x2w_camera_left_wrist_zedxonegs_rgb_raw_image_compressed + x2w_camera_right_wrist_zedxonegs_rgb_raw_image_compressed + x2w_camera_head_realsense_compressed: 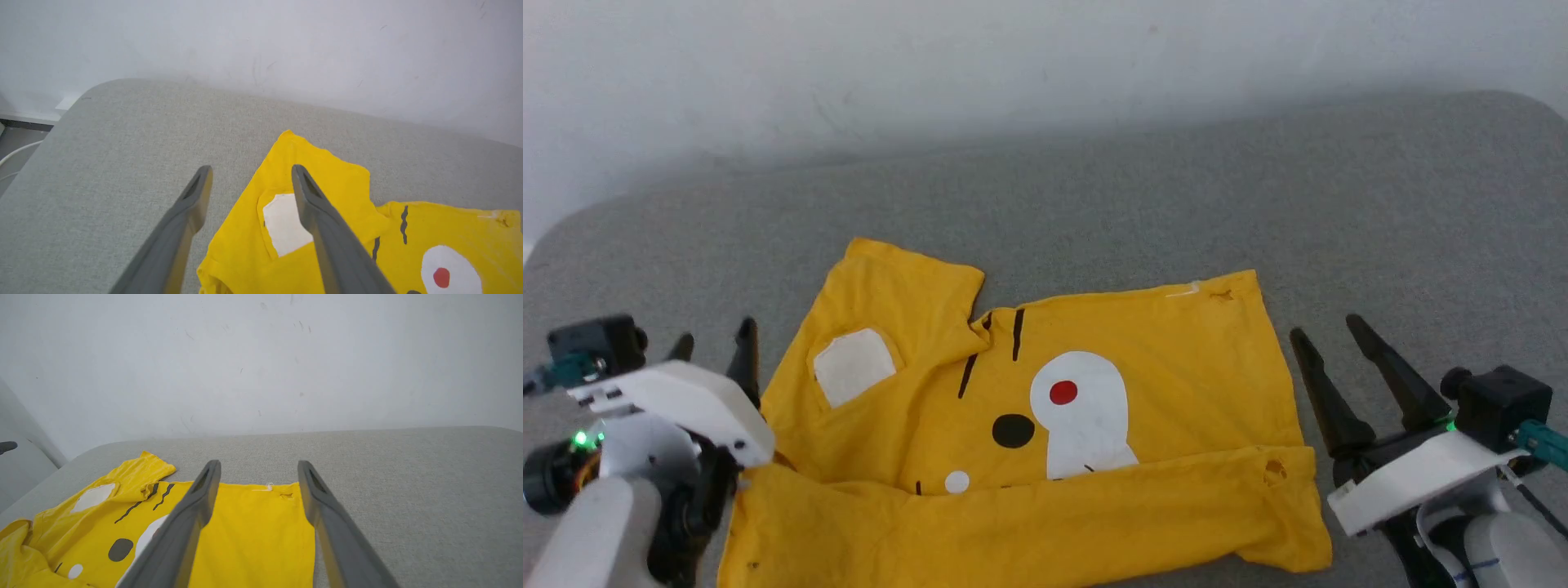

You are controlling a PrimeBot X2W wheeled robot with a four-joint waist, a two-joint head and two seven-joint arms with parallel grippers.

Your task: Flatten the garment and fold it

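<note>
My left gripper (713,336) is spread wide, both dark fingers apart and nothing between them. It sits at the left edge of the garment (1176,351), with one finger over bare grey cloth. In my left wrist view the other finger crosses in front of the sleeve's white patch (282,228). That fingertip hangs clear of the fabric.

Over on the other side, my right gripper (1325,327) is just as wide open and just as empty, standing just beside the shirt's right edge.

Between my two hands the yellow T-shirt lies printed side up on the grey padded surface (1094,204). Its near edge is turned up and over in a plain yellow band (1029,531) that covers the lower part of the print. Above the band I see the big white patch with its red dot (1063,393), a black dot and dark lines. There is a small hole (1274,470) near the band's right end and another at the far right corner. Beyond it all stands the pale wall (1013,65).
</note>
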